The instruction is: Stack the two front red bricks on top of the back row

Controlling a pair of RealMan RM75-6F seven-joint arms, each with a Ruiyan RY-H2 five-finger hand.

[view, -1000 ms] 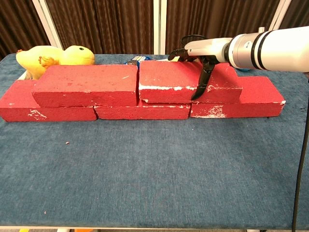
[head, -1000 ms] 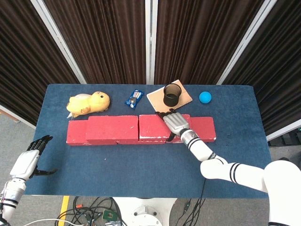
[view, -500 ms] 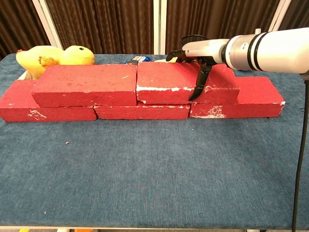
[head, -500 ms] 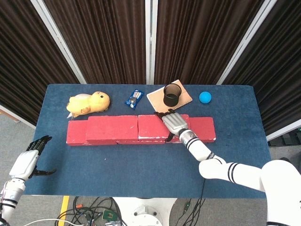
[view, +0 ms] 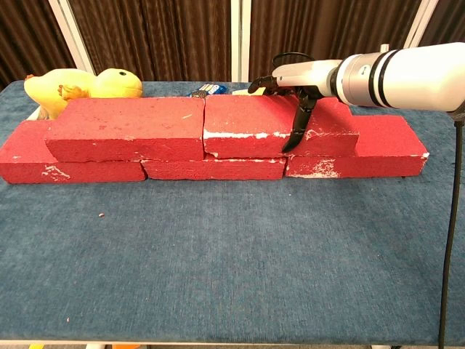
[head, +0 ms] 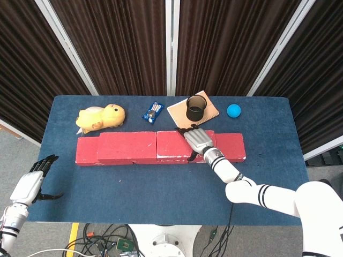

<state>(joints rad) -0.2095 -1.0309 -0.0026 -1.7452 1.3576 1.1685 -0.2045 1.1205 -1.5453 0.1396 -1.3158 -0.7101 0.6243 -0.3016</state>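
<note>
Red bricks (view: pixel 218 138) chipped white are set on a dark blue table (view: pixel 232 254); behind them a yellow duck toy (head: pixel 102 118) and blue ball (head: pixel 233 111) are seen.

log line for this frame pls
phase: placing second top brick | right hand: grips right upper red brick | left upper red brick: on back row, touching it | left hand: open, off table

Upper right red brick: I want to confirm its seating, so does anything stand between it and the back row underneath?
Nothing visible does. The upper right red brick lies directly on the back row of red bricks, abutting the upper left red brick. The right hand grips it from above, one of its fingers down its front face.
</note>
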